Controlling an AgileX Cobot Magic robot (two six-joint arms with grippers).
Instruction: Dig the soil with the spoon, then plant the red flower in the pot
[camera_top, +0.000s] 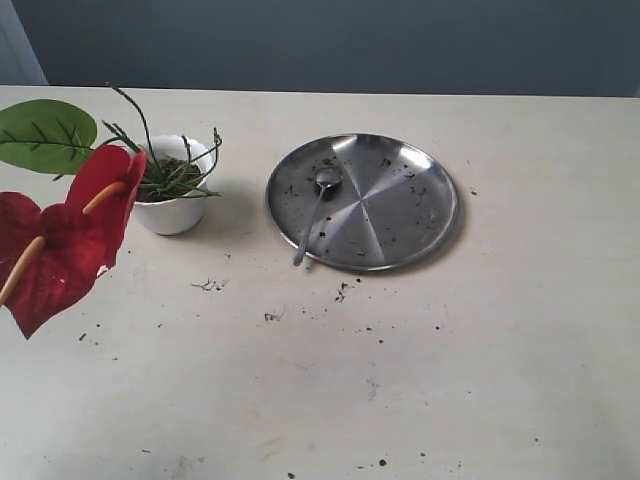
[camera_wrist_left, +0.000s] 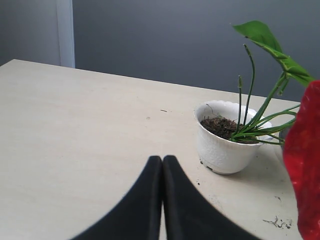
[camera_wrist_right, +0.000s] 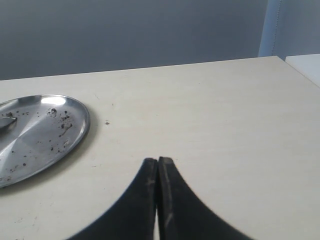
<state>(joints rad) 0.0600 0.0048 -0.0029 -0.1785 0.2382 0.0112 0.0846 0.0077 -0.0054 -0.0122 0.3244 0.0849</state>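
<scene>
The small white pot (camera_top: 172, 212) stands left of the plate, holding dark soil (camera_top: 160, 165). The red flower (camera_top: 70, 235) has its thin green stems set in that soil, and its bloom and broad leaf (camera_top: 45, 133) lean out to the left. The silver spoon (camera_top: 318, 205) lies on the round steel plate (camera_top: 420, 225), bowl up, handle over the near rim. Neither gripper shows in the exterior view. My left gripper (camera_wrist_left: 162, 159) is shut and empty, a short way from the pot (camera_wrist_left: 222, 150) and bloom (camera_wrist_left: 304, 160). My right gripper (camera_wrist_right: 158, 161) is shut and empty, beside the plate (camera_wrist_right: 50, 140).
Soil crumbs (camera_top: 340, 292) and a few fibres (camera_top: 208, 285) are scattered over the pale table in front of the plate and pot. More crumbs dot the plate. A dark wall runs behind the table's far edge.
</scene>
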